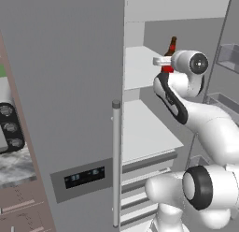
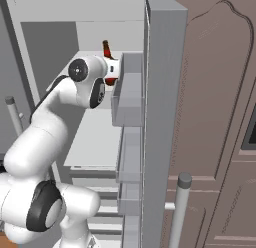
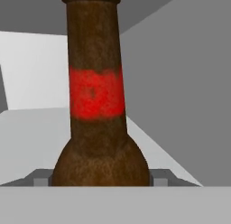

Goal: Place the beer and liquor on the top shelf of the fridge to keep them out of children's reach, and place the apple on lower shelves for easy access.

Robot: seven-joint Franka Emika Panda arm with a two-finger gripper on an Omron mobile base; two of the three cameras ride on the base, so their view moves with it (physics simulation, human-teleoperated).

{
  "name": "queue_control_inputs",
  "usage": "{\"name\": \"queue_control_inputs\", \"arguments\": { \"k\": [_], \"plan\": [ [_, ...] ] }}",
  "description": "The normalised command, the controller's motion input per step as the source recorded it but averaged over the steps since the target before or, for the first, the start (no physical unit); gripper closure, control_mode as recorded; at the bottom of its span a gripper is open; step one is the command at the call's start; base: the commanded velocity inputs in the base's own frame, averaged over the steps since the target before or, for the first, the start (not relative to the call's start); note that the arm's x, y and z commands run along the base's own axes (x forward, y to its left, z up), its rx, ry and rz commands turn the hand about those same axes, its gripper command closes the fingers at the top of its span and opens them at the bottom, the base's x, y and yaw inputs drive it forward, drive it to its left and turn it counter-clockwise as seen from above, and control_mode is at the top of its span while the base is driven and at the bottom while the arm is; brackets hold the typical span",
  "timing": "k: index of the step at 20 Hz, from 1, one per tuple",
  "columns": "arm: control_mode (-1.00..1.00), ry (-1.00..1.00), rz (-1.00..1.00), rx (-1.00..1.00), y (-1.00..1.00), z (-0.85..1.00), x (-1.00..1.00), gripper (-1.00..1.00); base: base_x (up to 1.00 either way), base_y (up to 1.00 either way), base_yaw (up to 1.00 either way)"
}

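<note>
The gripper (image 1: 163, 61) reaches into the open fridge (image 1: 65, 86) at the level of the top shelf (image 1: 137, 67). The beer (image 3: 97, 96) stands upright between the jaws, its wide lower body level with the fingertips and its slim neck rising above them; they appear clenched on it. Whether its base rests on the shelf cannot be told. The bottle looks rigid, smooth, likely slippery and breakable, fairly light. The broad body is the safer hold; the neck would let it swing.
</note>
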Motion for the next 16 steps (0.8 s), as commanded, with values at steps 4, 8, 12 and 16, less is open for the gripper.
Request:
{"name": "queue_control_inputs", "arguments": {
  "k": [4, 8, 12, 16],
  "plan": [
    [-1.00, -0.02, 0.00, 0.01, -0.09, -0.10, 0.58, 1.00, 0.00, 0.00, 0.00],
    [-1.00, -0.01, 0.00, 0.00, -0.02, -0.12, 0.58, 1.00, 0.00, 0.00, 0.00],
    [-1.00, 0.00, 0.00, 0.00, 0.00, -0.09, 0.55, -1.00, 0.00, 0.00, 0.00],
    [-1.00, 0.00, 0.00, 0.00, 0.00, -0.01, 0.41, -1.00, 0.00, 0.00, 0.00]
  ]
}}
